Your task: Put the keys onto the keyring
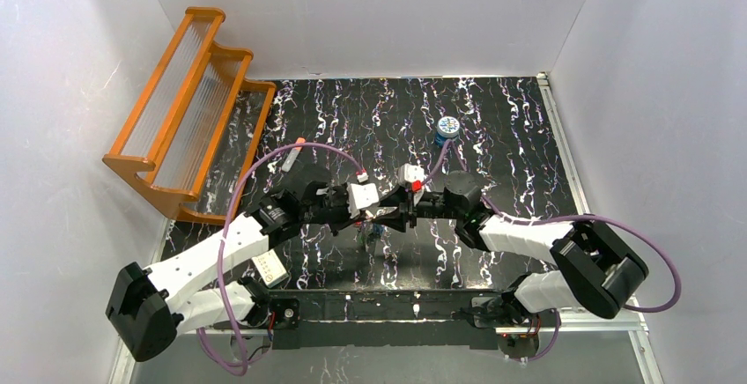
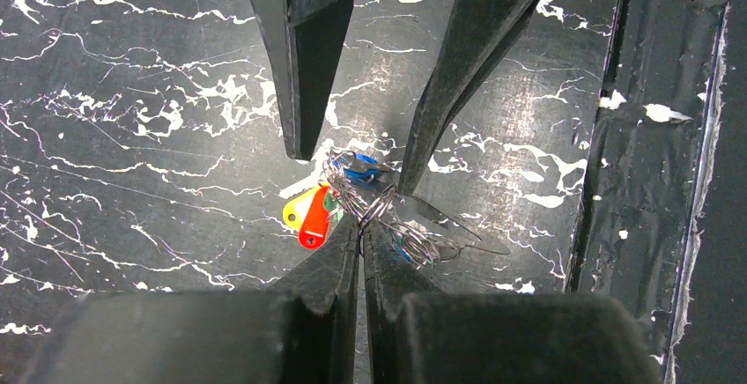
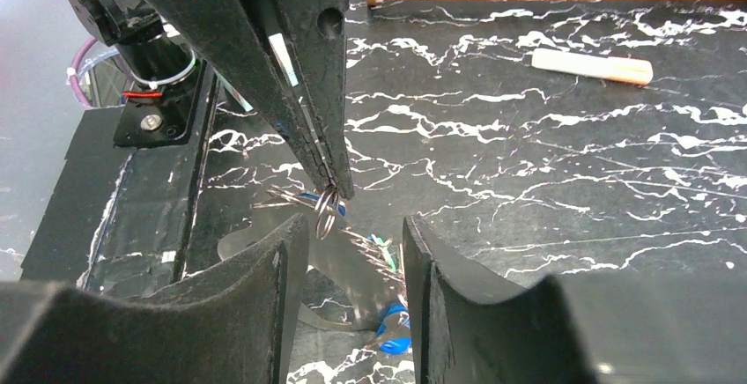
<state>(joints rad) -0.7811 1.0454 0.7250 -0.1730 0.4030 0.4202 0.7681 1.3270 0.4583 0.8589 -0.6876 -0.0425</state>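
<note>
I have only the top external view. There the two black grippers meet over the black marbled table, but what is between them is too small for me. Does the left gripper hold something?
Observer: Yes. The left gripper is shut on a thin metal wire keyring, pinched at its fingertips.
Operator: And the other one?
Observer: The right gripper is open, one finger on each side of that ring.
Operator: What else is there?
Observer: A bunch of small metal keys with yellow, red, green and blue plastic heads lies against the wire. Whether they are threaded on, I cannot tell.
</note>
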